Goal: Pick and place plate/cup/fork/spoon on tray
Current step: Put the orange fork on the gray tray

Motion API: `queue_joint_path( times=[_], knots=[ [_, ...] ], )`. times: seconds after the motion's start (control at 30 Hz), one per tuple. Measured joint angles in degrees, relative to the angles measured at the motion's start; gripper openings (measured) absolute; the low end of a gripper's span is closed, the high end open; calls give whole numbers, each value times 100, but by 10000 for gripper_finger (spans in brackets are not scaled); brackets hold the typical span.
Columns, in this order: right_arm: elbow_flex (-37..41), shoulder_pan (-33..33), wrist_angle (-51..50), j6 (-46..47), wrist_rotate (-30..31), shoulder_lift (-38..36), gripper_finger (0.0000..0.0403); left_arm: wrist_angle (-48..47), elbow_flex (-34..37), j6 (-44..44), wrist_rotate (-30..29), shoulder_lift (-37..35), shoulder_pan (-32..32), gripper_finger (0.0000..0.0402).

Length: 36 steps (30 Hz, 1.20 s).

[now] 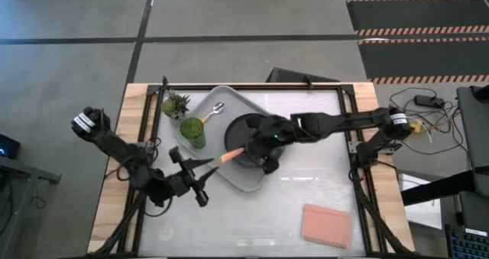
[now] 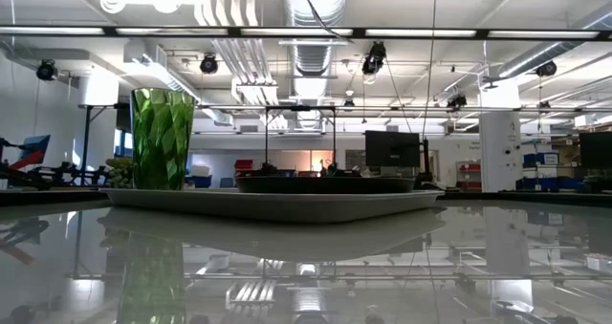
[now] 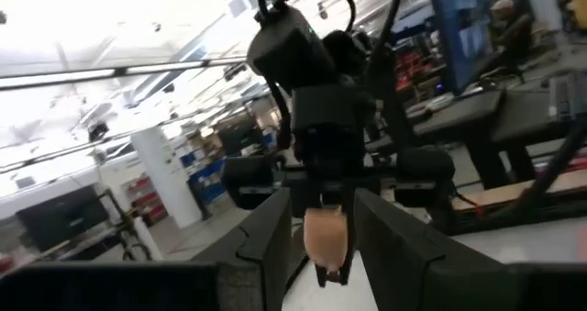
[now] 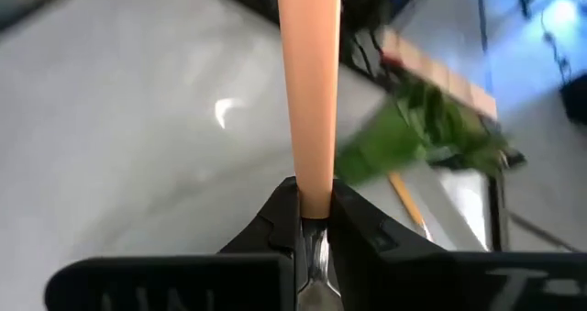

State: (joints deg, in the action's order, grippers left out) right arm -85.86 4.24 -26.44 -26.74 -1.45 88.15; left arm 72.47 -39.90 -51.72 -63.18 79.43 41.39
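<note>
Presently, four items are being counted against the tray [image 1: 248, 176].

Plate [image 1: 243, 126]: already lying on the grey tray, toward its middle; the right arm is partly covering it in the high view.

Cup [image 1: 192, 132]: green glass tumbler, standing upright on the tray near the edge toward the left arm; placed.

Spoon [image 1: 213, 111]: lying flat on the tray's far portion, just beside the potted plant [image 1: 175, 104], which is standing on the counter [image 1: 321, 182] at the tray's corner; placed.

Fork [image 1: 231, 156]: not yet placed. It is being held over the tray's near portion by its metal end, the orange handle pointing away toward the left arm. The right end effector [image 1: 262, 153] is clamped narrowly on it, as the right wrist view is showing.

Left end effector [image 1: 200, 169]: being held high, just beside the tray's edge, its fingers parted with the handle's tip seen between them; whether contact is being made cannot be told.

Remaining work is judged to be the setting down of the fork.

A pink pad [image 1: 325, 225] is lying well apart.
</note>
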Motion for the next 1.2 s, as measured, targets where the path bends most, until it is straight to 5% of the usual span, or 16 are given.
queue_joint_path(
  times=[0.67, 0.9, 1.2],
  knots=[
    [-2798, -1308, -3084, -1471, 415, 1831, 25, 9, 382, -573, -1476, -832, 345, 103],
    [-3543, -1790, -3156, -2583, 411, 2562, 25, 12, 382, -571, -2122, -1061, 348, 103],
    [-4115, -2163, -3022, -3508, 408, 3531, 26, 9, 382, -592, -2135, -1144, 356, 103]
  ],
)
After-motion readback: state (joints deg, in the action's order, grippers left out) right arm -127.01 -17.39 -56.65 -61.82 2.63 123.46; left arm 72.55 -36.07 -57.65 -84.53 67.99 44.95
